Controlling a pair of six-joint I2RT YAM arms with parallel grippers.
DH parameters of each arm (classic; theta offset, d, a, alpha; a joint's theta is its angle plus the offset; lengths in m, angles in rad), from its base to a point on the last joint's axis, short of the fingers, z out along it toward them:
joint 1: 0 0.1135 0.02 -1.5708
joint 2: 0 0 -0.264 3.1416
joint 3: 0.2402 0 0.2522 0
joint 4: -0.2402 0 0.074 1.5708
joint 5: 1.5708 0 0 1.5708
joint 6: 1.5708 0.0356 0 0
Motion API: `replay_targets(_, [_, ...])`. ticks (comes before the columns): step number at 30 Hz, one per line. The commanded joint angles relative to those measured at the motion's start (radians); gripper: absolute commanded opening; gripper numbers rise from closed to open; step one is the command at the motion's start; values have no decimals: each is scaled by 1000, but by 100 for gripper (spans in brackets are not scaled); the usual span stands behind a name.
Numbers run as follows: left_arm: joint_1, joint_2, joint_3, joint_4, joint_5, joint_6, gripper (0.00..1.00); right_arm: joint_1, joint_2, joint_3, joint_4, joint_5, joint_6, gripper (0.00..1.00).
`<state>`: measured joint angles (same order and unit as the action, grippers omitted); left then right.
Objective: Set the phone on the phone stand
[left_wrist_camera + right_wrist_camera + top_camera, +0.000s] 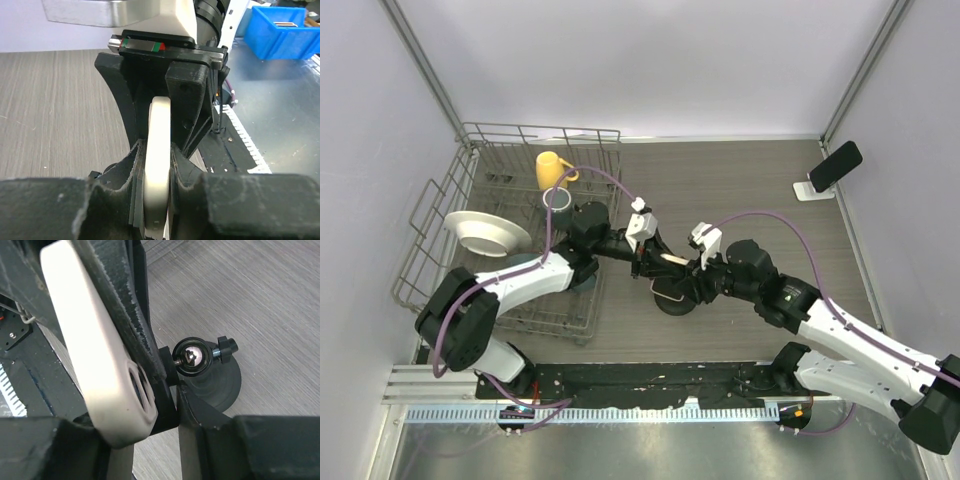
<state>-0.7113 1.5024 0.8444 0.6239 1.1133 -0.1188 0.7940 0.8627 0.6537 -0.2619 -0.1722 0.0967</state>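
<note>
L gripper (648, 258) pinching phone (159, 140) mid-table, R gripper (695, 268) grip can't tell; phone stand (810, 190) well apart, holds dark slab (836, 165), so placement not done.

Cream phone (159, 160); white phone stand (809, 190); yellow mug (552, 168); white bowl (485, 232); grey wood-grain table (750, 200); blue bin (280, 32).

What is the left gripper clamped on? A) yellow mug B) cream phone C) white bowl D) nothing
B: in the left wrist view, the left gripper has a finger pressed against each side of the cream phone, while the yellow mug and white bowl are over at the dish rack.
</note>
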Motion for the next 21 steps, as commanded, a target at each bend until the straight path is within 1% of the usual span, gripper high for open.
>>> replay_targets(1, [-40,-16,-83,100,-219,108,0,-6,-11,43,69,57,285,1])
replay_targets(4, [-53,-27,-113,131,-283,114,0,-6,-42,34,56,150,346,1])
replay_targets(5, [-68,-30,-122,157,-308,114,0,-6,-45,29,55,163,398,1])
replay_targets(6, [-77,-31,-137,171,-326,142,0,-6,-44,27,68,168,423,1])
replay_targets(8, [-106,-33,-149,192,-386,156,0,-6,-34,23,79,157,501,1])
replay_targets(11, [-126,-33,-171,221,-432,171,0,-6,-33,-2,93,168,567,1])
replay_targets(12, [-126,-36,-182,230,-440,169,0,-6,-39,-6,93,168,574,1])
replay_targets(13, [-128,-37,-186,238,-444,168,0,-6,-47,-9,92,201,577,1])
replay_targets(17, [-128,-54,-192,235,-455,176,0,-6,-60,14,58,195,589,1])
replay_targets(19, [-128,-56,-192,235,-458,166,0,-6,-65,18,50,186,587,0])
replay_targets(21, [-128,-56,-191,235,-454,151,0,-6,-67,24,43,143,575,1])
